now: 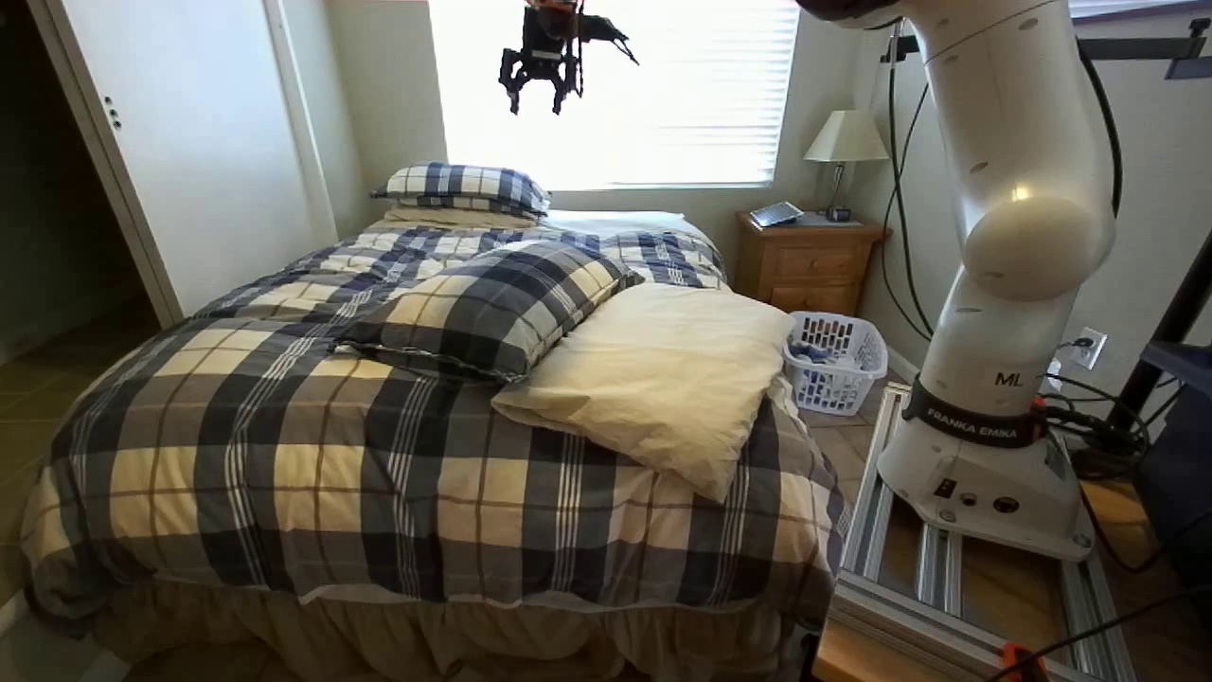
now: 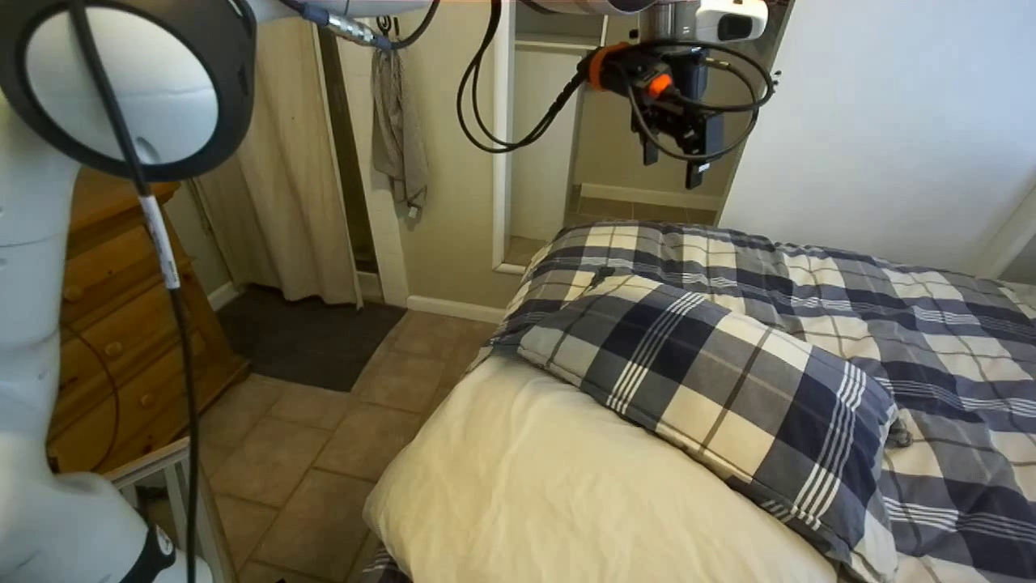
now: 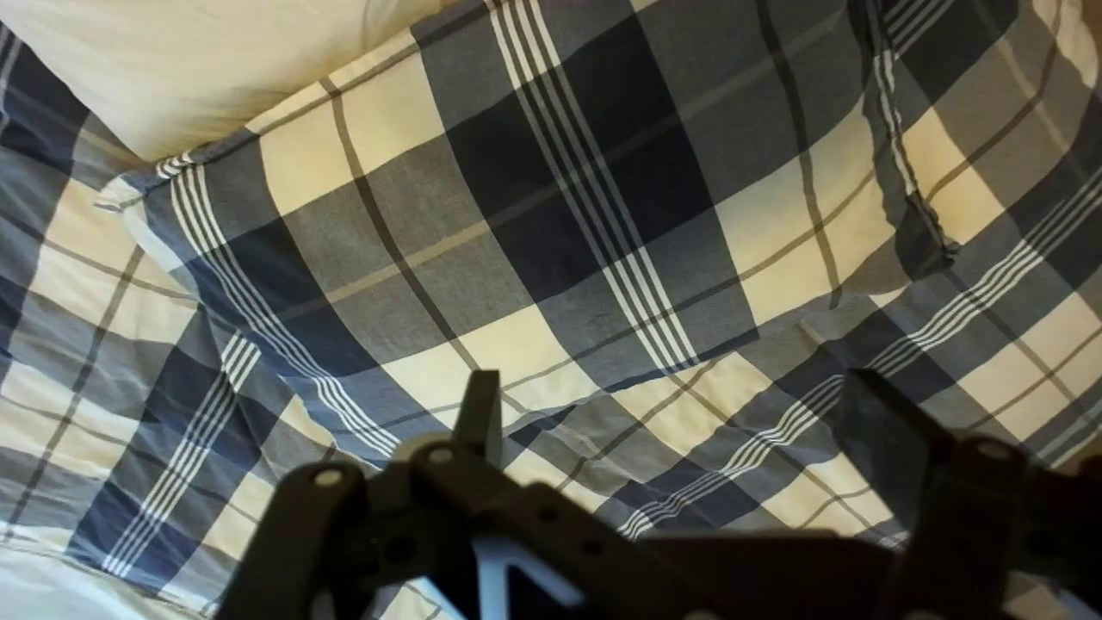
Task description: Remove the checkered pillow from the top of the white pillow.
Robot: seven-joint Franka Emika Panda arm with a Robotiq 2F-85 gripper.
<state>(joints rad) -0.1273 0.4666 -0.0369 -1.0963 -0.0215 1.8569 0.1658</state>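
Where checkered pillow [image 1: 502, 308] meets white pillow [image 1: 653, 369], bedside basket [image 1: 833, 371], lamp [image 1: 846, 139] on nightstand [image 1: 814, 267]

The wrist view's top edge cuts 2 pillows short: the checkered pillow [image 3: 551, 189] and white pillow [image 3: 198, 65].

The plaid-covered bed surface [image 1: 379, 493] is being occupied by the checkered pillow [image 1: 502, 303] and, touching it, the white pillow [image 1: 658, 365], while a plaid-topped pillow stack [image 1: 464, 189] is being borne at its head end.
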